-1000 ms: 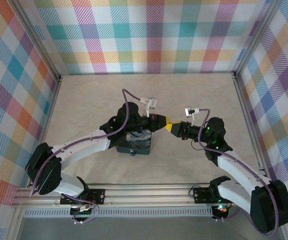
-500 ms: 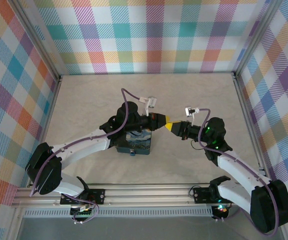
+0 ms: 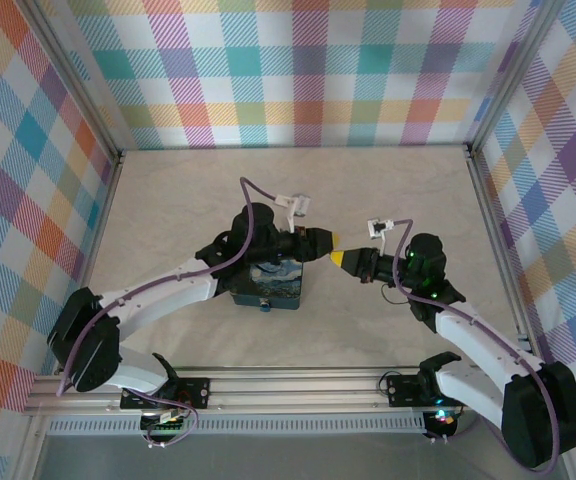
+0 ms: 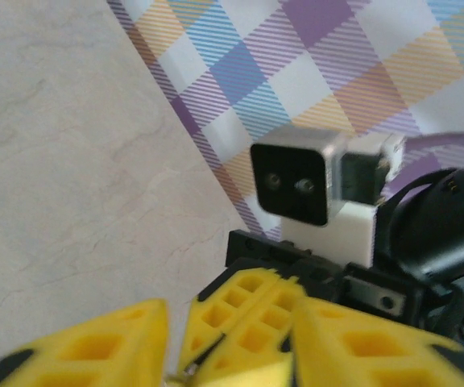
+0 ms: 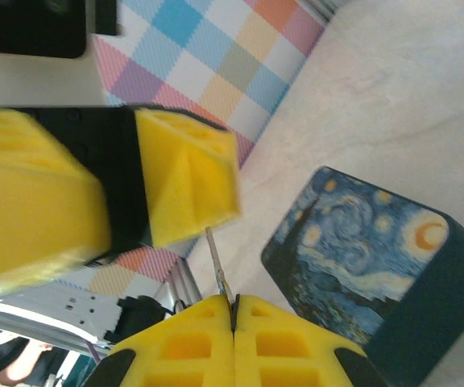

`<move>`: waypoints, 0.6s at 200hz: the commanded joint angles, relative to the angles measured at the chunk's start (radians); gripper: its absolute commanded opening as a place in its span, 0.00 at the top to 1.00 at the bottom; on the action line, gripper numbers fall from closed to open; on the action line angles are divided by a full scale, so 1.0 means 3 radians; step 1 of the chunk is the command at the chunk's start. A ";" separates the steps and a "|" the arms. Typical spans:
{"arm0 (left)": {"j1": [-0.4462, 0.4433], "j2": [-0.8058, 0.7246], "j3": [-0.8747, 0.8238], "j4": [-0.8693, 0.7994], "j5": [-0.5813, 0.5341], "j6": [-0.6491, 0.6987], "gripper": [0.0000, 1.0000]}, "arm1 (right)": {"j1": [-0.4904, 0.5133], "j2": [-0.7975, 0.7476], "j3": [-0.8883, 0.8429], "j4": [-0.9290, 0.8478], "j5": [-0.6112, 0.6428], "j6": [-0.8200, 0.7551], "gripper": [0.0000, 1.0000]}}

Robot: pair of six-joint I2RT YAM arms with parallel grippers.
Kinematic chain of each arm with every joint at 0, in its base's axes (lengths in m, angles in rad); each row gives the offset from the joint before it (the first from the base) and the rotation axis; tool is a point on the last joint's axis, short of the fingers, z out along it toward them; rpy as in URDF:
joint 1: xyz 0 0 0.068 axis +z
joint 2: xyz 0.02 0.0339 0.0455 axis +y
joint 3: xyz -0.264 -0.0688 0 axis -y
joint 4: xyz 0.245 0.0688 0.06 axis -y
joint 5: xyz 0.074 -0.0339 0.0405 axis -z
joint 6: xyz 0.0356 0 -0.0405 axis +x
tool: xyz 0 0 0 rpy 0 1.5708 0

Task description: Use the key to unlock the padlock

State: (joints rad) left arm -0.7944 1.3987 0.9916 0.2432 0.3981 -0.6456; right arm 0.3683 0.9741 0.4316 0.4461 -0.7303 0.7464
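Plaid panels [image 3: 308,70] wall in a pale marbled table [image 3: 188,190]. From the top view, the left gripper [image 3: 325,241] and the right gripper [image 3: 340,258] meet nose to nose right of centre. They are very near, but I cannot tell from here whether they touch. Just left of them, under the left arm, stands a Starry-Night tin [image 3: 268,285].

In the left wrist view, that arm's own yellow fingers [image 4: 95,351] sit in the bottom corners, spread apart and released. The right gripper's paired fingertips [image 4: 248,310] poke up between them. The right wrist's camera block [image 4: 296,181] is above centre.

In the right wrist view, its own pads are pressed flat together at the bottom edge. They pinch the key [image 5: 217,270], a thin grey sliver that slants up to the left. The key's free end stands just below the nearer of the left gripper's two fingers [image 5: 188,177], which stand apart with a dark gap between them. I cannot tell what lies in that gap, nor where the padlock sits. The tin fills the lower right.

The key looks light, stiff and slick, and thin enough to swivel or slip between soft pads. It is best held by its broad end, deep in the pads, with the blade left free. I expect even a slight sideways push at the keyway would tilt it.
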 commanded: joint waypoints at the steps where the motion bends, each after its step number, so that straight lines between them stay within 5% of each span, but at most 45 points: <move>1: 0.0146 -0.0312 -0.0026 -0.0224 -0.0188 0.0102 0.44 | 0.0003 -0.0050 0.0096 -0.0364 0.0110 -0.0218 0.99; 36: 0.0376 -0.0635 -0.0081 -0.1012 -0.0525 0.0172 0.31 | 0.0004 -0.0121 0.0221 -0.0838 0.0251 -0.0460 0.99; 70: 0.0388 -0.0847 -0.0006 -0.2288 -0.1286 0.0542 0.24 | 0.0004 -0.0158 0.0292 -0.1107 0.0397 -0.0601 0.99; 120: 0.0066 -0.0354 0.0150 -0.3091 -0.2200 0.0694 0.20 | 0.0004 -0.0075 0.0366 -0.1258 0.0531 -0.0646 0.99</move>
State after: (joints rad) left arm -0.7139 1.1961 0.9894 -0.4801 -0.0704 -0.4843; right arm 0.3683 0.9417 0.4984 0.1173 -0.6003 0.5892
